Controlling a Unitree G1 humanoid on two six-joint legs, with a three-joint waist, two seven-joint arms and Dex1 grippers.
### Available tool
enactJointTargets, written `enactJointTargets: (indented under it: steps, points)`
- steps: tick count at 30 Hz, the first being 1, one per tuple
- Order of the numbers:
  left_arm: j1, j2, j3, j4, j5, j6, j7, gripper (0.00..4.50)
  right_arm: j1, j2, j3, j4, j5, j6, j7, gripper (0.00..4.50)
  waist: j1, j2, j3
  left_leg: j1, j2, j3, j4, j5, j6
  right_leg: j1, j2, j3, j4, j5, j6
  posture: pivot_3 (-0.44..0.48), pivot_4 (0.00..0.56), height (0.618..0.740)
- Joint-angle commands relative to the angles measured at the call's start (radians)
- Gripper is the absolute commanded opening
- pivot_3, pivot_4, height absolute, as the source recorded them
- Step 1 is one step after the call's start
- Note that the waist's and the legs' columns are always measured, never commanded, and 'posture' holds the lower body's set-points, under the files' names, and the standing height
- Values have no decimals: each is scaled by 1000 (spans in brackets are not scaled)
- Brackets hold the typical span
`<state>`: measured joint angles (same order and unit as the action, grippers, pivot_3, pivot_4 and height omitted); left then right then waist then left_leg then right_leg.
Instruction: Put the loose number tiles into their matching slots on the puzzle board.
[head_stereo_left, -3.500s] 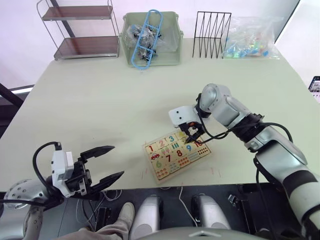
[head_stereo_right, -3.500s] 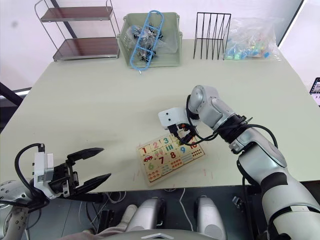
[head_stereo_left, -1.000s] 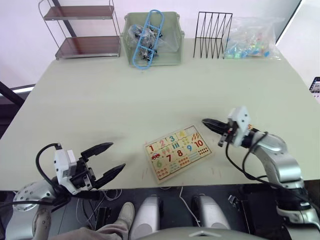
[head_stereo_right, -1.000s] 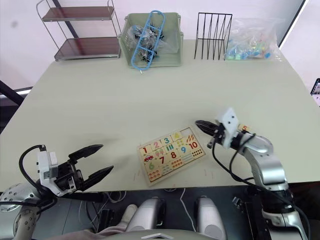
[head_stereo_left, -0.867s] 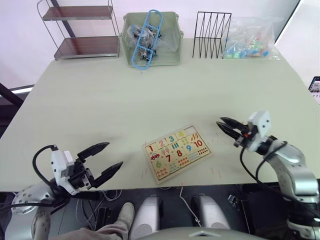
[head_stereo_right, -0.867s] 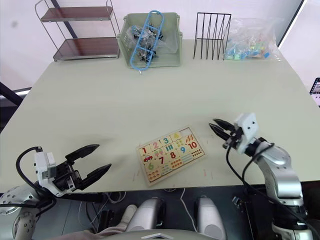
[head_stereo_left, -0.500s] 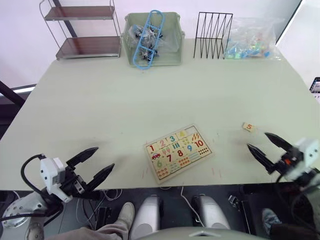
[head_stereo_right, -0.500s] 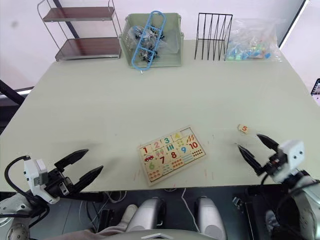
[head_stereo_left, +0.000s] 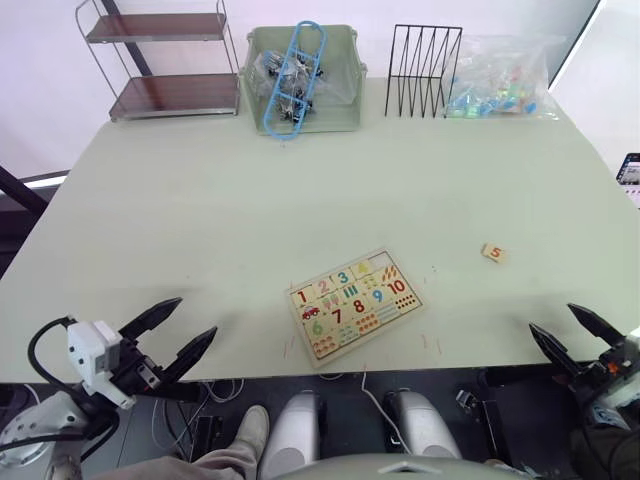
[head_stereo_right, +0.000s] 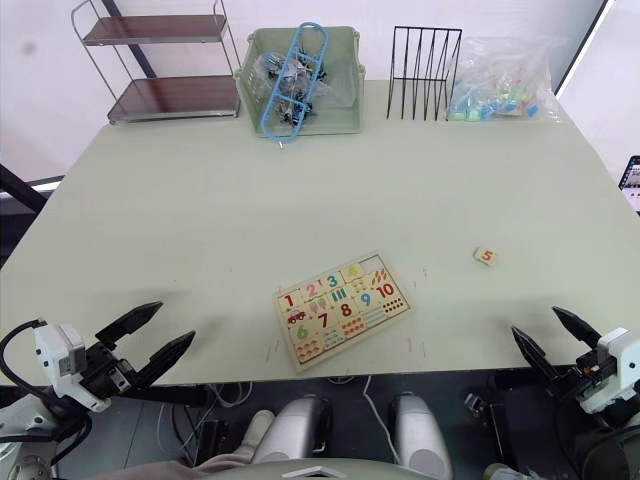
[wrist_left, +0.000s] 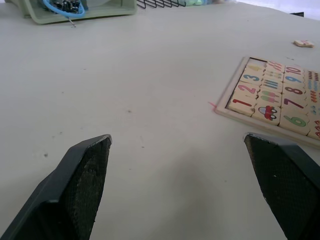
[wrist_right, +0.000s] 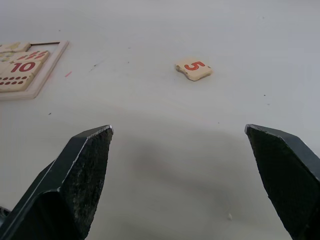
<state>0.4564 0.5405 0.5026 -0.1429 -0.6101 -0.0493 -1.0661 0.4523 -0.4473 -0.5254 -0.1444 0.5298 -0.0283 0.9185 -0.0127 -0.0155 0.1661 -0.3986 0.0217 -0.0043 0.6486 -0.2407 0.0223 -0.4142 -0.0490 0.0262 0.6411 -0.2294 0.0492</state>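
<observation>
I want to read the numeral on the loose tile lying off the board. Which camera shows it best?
The right wrist view: the loose tile lies ahead of the open fingers, its red 5 plain. Both eye views show it as a small square right of the puzzle board. In the left wrist view it is a sliver.

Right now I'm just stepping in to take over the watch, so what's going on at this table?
Nothing is being held. The puzzle board lies near the table's front edge with tiles 1 to 4 seated in its top row. The 5 tile lies loose on the table to the board's right. The left gripper and right gripper are both open and empty at the front edge.
</observation>
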Motion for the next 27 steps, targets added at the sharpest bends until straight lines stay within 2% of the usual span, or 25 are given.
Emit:
enactJointTargets:
  steps: [1,27]
  points:
    - [10,2,26,-4,0,-23,0,4500,-8,-7,-11,-17,16,-22,-6,4440,1,0,0,0,0,0,0,0,0,0,0,0,0,0,0,0,150,740]
    - [-29,-2,22,37,9,-41,15,4500,-33,-11,31,-27,8,-28,-19,4440,2,0,0,0,0,0,0,0,0,0,0,0,0,0,0,0,150,740]
